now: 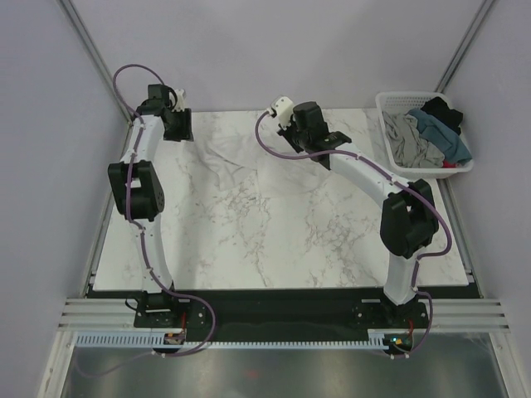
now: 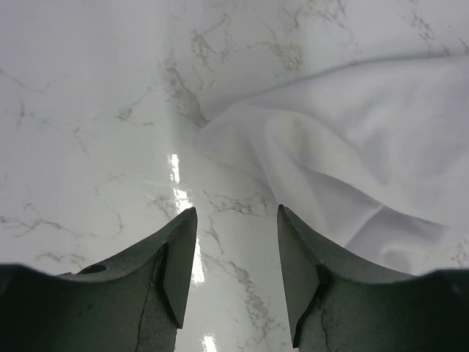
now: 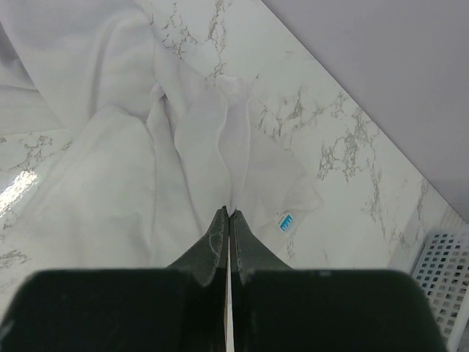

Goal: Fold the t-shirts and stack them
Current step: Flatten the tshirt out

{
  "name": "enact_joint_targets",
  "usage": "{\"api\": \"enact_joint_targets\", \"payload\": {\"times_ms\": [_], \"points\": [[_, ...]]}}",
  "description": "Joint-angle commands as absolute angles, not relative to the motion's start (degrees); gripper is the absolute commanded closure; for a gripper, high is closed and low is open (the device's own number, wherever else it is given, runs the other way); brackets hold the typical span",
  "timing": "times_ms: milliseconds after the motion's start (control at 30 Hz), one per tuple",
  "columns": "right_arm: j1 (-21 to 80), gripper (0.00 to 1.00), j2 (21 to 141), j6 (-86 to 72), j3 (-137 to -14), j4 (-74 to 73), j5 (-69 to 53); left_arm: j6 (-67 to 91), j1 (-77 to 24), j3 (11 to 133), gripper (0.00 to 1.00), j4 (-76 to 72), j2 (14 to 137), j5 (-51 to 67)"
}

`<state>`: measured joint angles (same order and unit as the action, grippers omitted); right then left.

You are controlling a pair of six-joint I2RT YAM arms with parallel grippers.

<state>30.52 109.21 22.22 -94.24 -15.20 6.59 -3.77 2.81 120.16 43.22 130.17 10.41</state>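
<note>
Worktop (image 1: 332, 249): glossy marble. My worry is that cloth skates on it, so a drag could shift the whole shirt instead of laying a fold.
White t-shirt (image 1: 241, 170): rumpled along the far edge of the worktop, between my two grippers, with deep creases running toward my right one. Folding it as it lies would lock those creases in and give a lopsided stack base.
Basket (image 1: 390, 104): at the far right corner, well apart from the white shirt, holding a grey shirt (image 1: 406, 141), a teal-blue shirt (image 1: 452, 143) and a black shirt (image 1: 441, 112) in a heap. A wide swing of my right arm could knock it.
Left gripper (image 2: 237, 213): spread and holding nothing, over bare marble near the far left corner, just beside the shirt's edge. Closing here would catch only the worktop, so I must get over the cloth first.
Right gripper (image 3: 228, 213): fingers pressed together, tips at a raised ridge of the white cloth. I cannot tell whether any cloth is caught between them. A thin pinch may slip out on a lift.
Blue tag (image 3: 286, 222): just beyond my right tips, and it could end up folded outward.
</note>
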Motion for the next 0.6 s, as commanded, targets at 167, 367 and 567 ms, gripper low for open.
{"api": "enact_joint_targets", "payload": {"times_ms": [167, 367, 567], "points": [[30.32, 1.00, 108.19, 22.06, -95.27, -14.24, 7.82, -6.95, 5.19, 126.83, 0.46, 41.57, 135.79, 7.91], [30.32, 1.00, 108.89, 22.24, -95.89, -14.24, 7.91, -6.07, 5.45, 127.61, 0.46, 42.01, 139.65, 11.51], [30.32, 1.00, 108.72, 22.67, -95.19, -14.33, 8.17, -5.36, 5.54, 130.95, 0.46, 41.75, 143.08, 13.89]]}}
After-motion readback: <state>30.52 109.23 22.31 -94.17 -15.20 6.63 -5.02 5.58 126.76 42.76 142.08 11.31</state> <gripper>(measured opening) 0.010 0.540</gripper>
